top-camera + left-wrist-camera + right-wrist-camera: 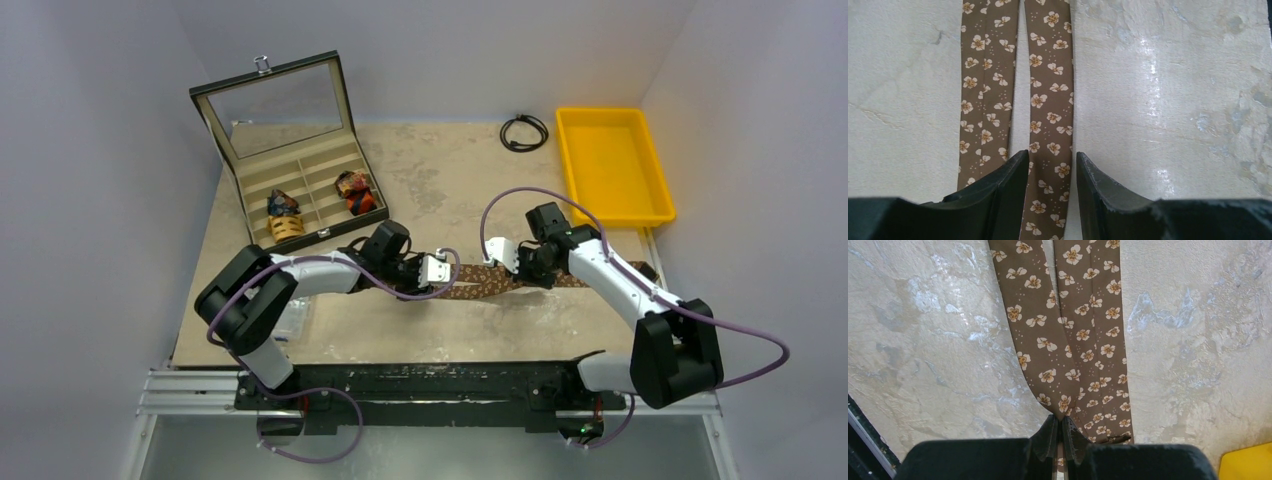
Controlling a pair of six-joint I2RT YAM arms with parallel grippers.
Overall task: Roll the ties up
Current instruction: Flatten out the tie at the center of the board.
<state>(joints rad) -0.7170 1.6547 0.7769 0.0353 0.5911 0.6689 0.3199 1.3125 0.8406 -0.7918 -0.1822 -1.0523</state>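
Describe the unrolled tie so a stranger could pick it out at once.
On the beige table, look between the two arms. The brown tie lies stretched out there, doubled into two strips. Unlike the four rolled ties in the open case, it is unrolled and bears cream flowers.

1. Top external view looked down from above and behind the arm bases (pixel 272 372), covering the counter (pixel 450 190).
2. Left wrist view sat close over the counter, facing past the left gripper (pixel 1052 155) along the brown tie (pixel 1048 100).
3. Right wrist view, equally close, faced past the right gripper (pixel 1060 422); both wrist views shared that tie.
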